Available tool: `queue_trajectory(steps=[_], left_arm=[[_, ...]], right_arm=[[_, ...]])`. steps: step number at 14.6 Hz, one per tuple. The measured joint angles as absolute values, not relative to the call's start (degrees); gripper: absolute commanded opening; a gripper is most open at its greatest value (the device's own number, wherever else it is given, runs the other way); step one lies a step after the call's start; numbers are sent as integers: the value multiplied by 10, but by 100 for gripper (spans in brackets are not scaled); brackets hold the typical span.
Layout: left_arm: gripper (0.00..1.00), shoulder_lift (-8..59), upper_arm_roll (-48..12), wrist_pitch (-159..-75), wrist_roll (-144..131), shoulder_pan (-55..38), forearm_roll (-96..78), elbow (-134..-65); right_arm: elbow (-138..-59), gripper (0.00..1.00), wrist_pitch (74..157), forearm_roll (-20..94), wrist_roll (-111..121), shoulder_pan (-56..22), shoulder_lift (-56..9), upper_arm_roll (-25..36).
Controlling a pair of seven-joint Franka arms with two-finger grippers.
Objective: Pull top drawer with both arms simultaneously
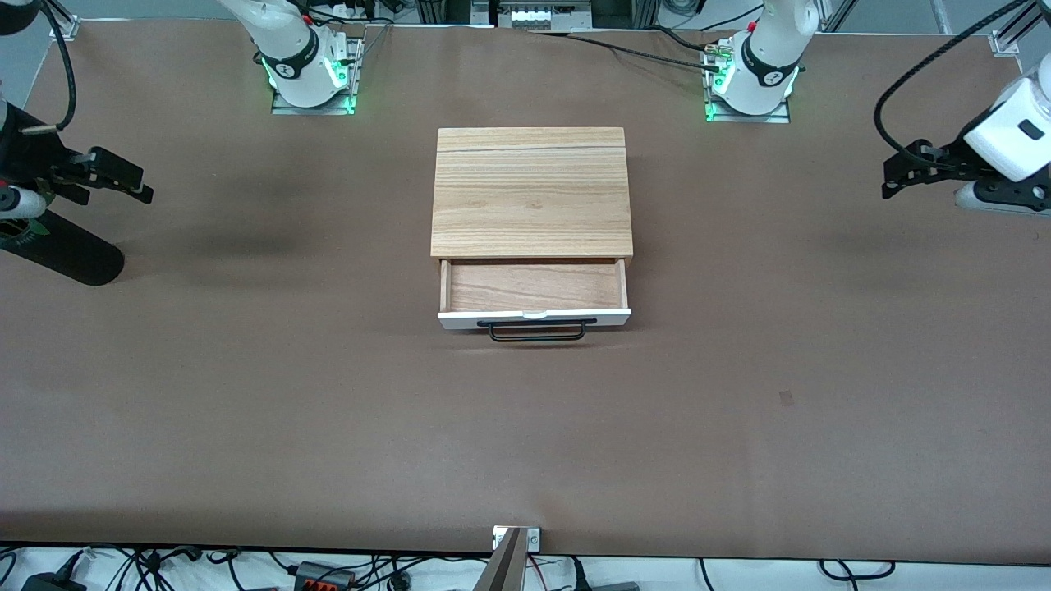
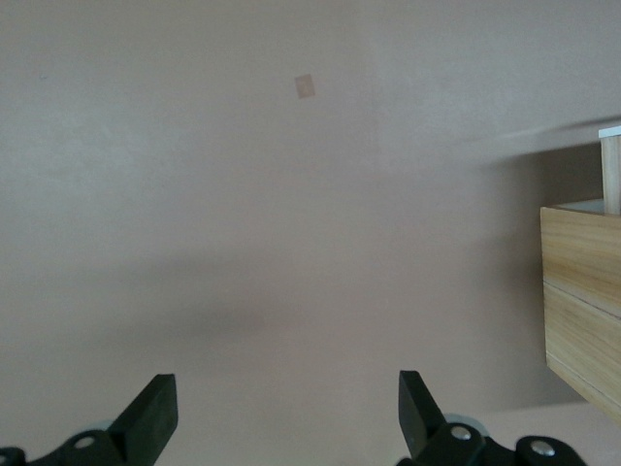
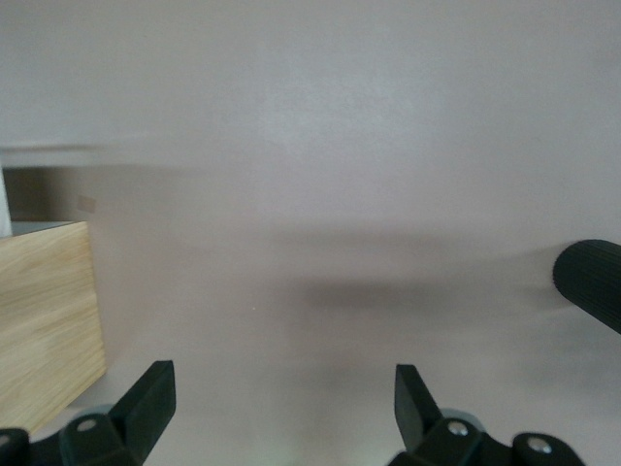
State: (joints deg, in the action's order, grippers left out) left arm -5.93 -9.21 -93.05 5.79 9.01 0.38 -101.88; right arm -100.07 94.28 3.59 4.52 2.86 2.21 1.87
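Note:
The top drawer [image 1: 534,287] stands partly pulled out of the low cabinet [image 1: 532,193], toward the front camera. Its reddish-brown inside shows, with the white front panel [image 1: 460,318] and black bar handle [image 1: 538,331] nearest the camera. My left gripper [image 1: 889,178] is open and empty over the table at the left arm's end, well apart from the cabinet. In the left wrist view, the left gripper [image 2: 288,408] faces the table beside the cabinet. My right gripper [image 1: 141,185] is open and empty at the right arm's end. In the right wrist view, the right gripper [image 3: 284,403] has the cabinet [image 3: 44,320] at the frame's edge.
The brown table [image 1: 246,410] carries the cabinet in its middle. A black ribbed cylinder [image 1: 74,250] lies near the right gripper and shows in the right wrist view [image 3: 592,282]. A small pale patch [image 1: 786,398] marks the table toward the left arm's end.

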Motion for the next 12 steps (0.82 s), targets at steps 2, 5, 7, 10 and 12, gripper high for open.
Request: queue_trajectory(steps=[2,5,7,10,12], left_arm=[[100,-71,-94,-931,56,90,4,-1035],[100,-93,-94,-936,56,91,4,-1064],[100,-100,-94,-946,56,91,4,-1069],[100,-99,-94,-955,56,91,4,-1069],[100,-98,-94,-957,56,91,4,-1069]], right_arm=[[-1001,100,950,4,45,32,21,21],[-1000,100,982,-5,45,34,19,22],[-1000,100,991,-5,45,34,16,22],[-998,100,996,-5,45,35,10,22],[-997,100,996,-5,45,35,7,22]])
